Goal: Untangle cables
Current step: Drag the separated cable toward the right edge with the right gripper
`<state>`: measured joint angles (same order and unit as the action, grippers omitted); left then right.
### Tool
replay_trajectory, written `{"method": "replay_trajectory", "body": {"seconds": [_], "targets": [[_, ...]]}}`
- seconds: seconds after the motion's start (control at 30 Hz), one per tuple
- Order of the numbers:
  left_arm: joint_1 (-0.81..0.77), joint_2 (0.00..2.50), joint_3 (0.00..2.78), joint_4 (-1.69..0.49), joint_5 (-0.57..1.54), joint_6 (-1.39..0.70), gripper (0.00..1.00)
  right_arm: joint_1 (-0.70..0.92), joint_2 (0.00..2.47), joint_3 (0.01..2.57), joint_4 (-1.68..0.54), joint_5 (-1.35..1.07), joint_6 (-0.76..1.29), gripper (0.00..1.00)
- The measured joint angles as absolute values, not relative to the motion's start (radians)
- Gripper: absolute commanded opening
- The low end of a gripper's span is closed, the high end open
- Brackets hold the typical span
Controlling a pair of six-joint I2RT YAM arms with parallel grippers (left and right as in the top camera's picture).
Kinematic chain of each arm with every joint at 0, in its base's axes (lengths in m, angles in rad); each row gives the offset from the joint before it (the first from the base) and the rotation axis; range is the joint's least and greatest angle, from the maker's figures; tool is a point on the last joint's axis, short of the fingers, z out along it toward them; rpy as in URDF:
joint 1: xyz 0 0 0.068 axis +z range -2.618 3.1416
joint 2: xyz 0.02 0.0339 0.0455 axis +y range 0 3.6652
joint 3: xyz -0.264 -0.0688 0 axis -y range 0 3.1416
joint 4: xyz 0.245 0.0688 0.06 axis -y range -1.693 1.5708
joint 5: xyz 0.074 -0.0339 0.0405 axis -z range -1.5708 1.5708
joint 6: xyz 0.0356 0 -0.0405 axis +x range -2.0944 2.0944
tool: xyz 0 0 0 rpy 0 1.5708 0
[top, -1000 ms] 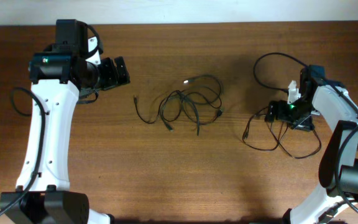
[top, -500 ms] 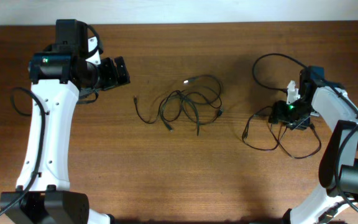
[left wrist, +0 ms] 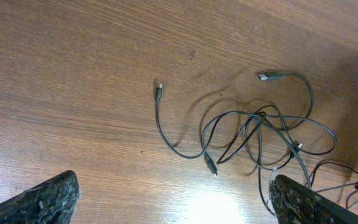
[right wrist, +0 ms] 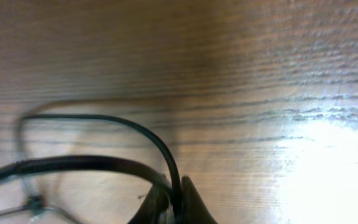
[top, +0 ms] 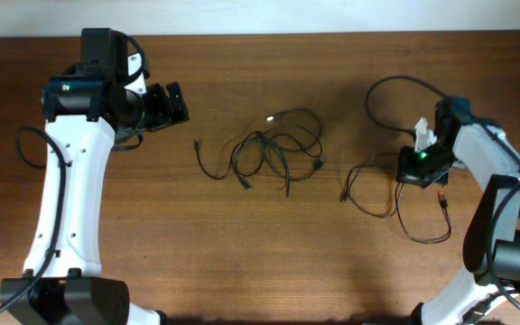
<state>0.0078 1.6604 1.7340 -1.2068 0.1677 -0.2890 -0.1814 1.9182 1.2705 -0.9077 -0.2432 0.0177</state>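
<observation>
A knotted bundle of thin black cables lies mid-table, one silver-tipped plug sticking out at its top. In the left wrist view the same bundle sits ahead and to the right, with a short cable trailing off to its left. My left gripper hovers open up and to the left of the bundle, nothing between its fingers. My right gripper is shut on a separate black cable at the right, and that cable runs off leftward from the pinched fingertips.
The held cable's loops spread around the right arm, one to its left and one toward the front. Its free plug end lies between the bundle and the right gripper. The table's far edge meets a pale wall.
My right gripper has closed onto the separate cable. That cable's loops have changed shape and its plug end has shifted left. The left arm and the central bundle have not moved.
</observation>
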Motion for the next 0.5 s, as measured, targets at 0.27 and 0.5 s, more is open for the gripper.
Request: {"method": "replay_trajectory", "body": {"seconds": [0.27,0.5], "targets": [[0.008,1.661,1.734,-1.207,0.168,-0.289,0.99,-0.182,1.891,1.67,-1.214,-0.295,-0.007,0.04],[0.008,1.661,1.734,-1.207,0.168,-0.289,0.99,-0.19,1.856,1.951,-1.176,-0.278,-0.014,0.04]]}}
